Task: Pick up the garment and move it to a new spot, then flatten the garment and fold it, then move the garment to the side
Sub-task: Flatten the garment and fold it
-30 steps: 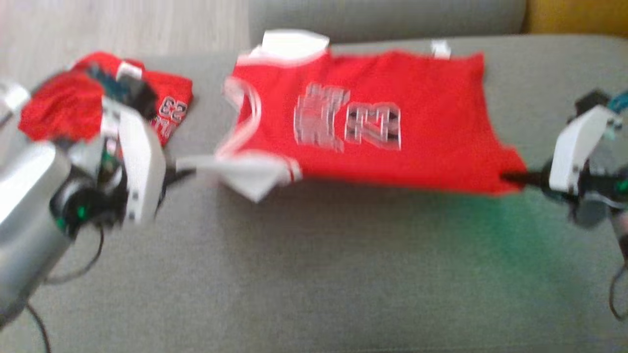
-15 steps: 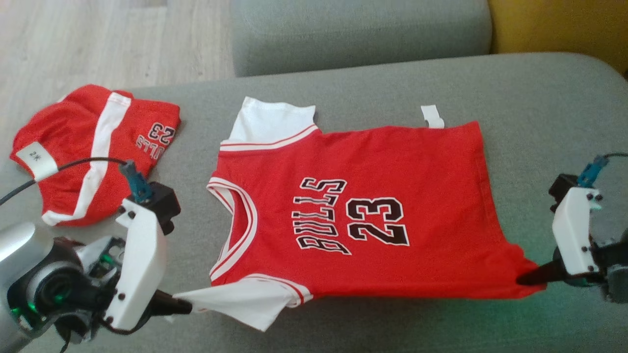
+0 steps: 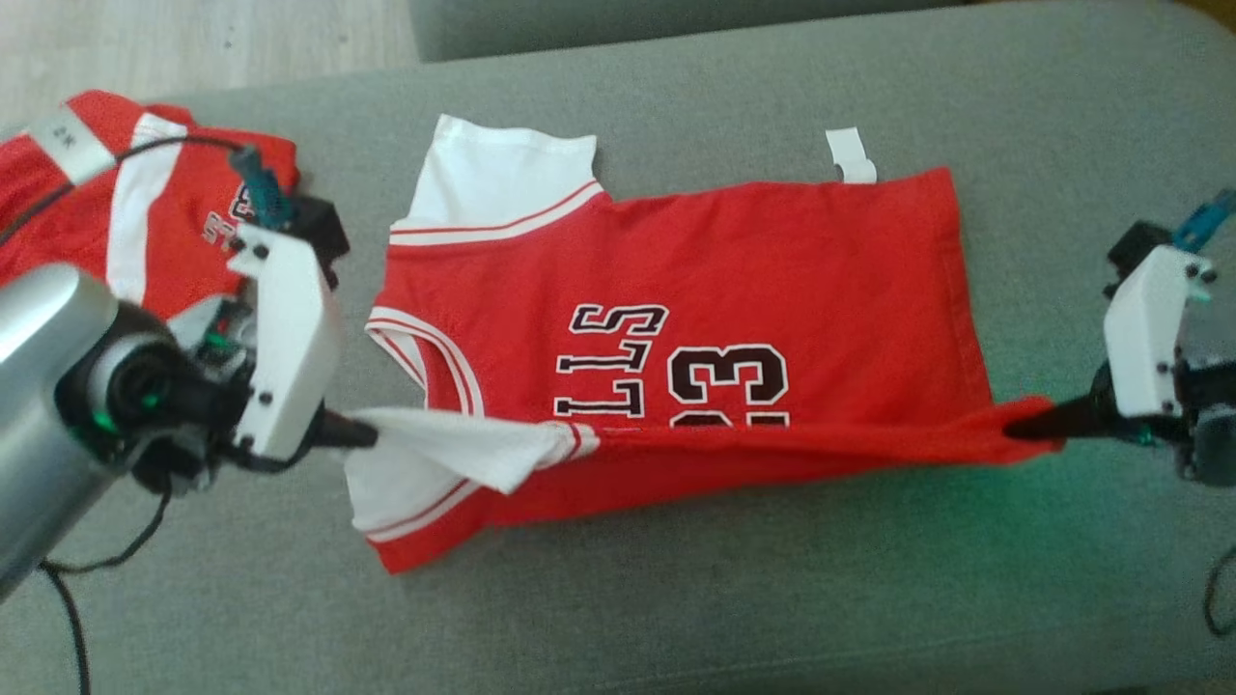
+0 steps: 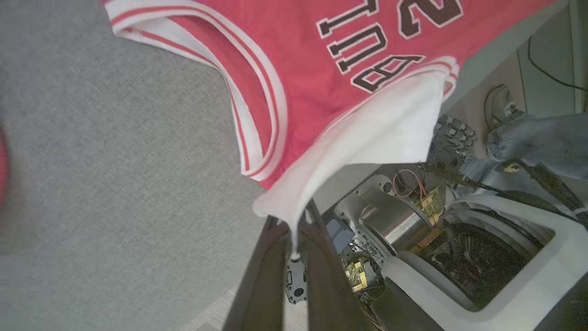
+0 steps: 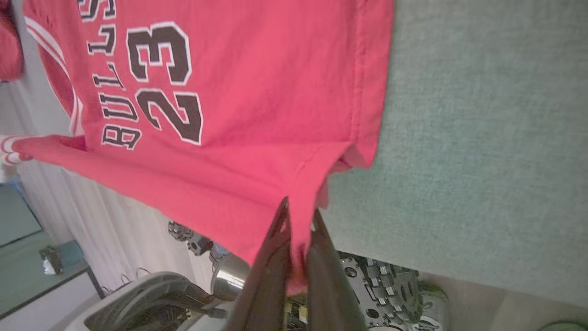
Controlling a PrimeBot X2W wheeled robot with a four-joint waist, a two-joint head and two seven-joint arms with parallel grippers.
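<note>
You're working over the grey cushion (image 3: 676, 618), with the red jersey (image 3: 772, 261) spread flat across its middle, so the moving and flattening look done. You're in the fold now: the near long edge is raised, taut, hiding the bottom of the number. Your left gripper (image 3: 372, 436) is pinched tight on the white sleeve (image 3: 463, 449), and your right gripper (image 3: 1014, 430) is clamped on the hem corner (image 3: 966, 439). Laying that edge over and shifting the jersey aside remain. Red shorts (image 3: 58, 222) lie left, partly hidden by your left arm, apart from the jersey. A small white tag (image 3: 850, 154) sits at the far hem.
</note>
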